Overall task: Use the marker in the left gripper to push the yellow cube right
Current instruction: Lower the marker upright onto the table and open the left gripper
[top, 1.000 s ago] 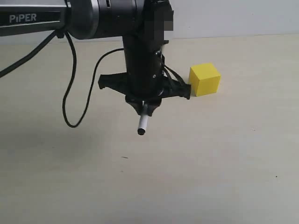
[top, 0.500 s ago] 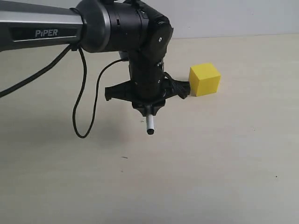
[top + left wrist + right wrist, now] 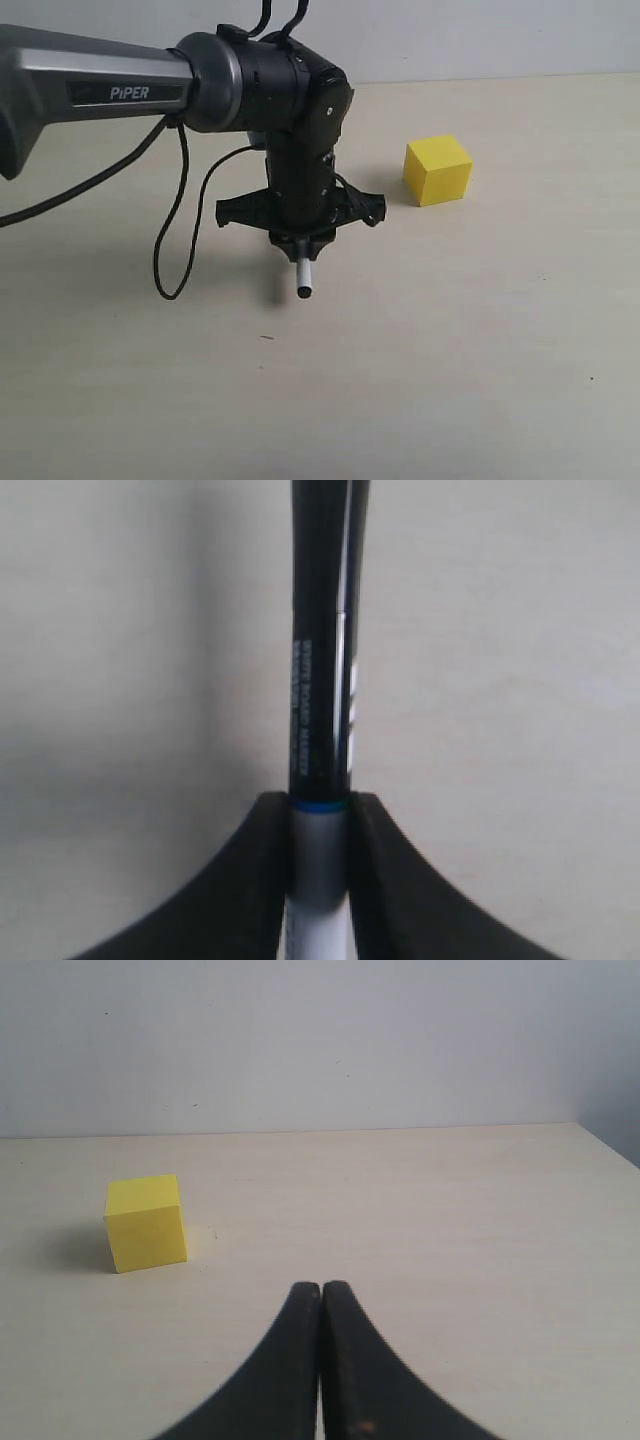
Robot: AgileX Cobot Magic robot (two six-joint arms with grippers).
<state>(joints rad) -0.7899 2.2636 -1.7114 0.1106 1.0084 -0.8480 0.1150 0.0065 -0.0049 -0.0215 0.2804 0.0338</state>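
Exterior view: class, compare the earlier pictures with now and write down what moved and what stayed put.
The left gripper sank toward the table and drew slightly left, away from the cube. The marker tip dropped with it. Unchanged: the marker stays clamped in the fingers, and the cube sits where it was, untouched.

Likely a robotics lab: PiPER arm (image 3: pixel 100 90), pale tabletop (image 3: pixel 450 350), blank wall (image 3: pixel 480 35).
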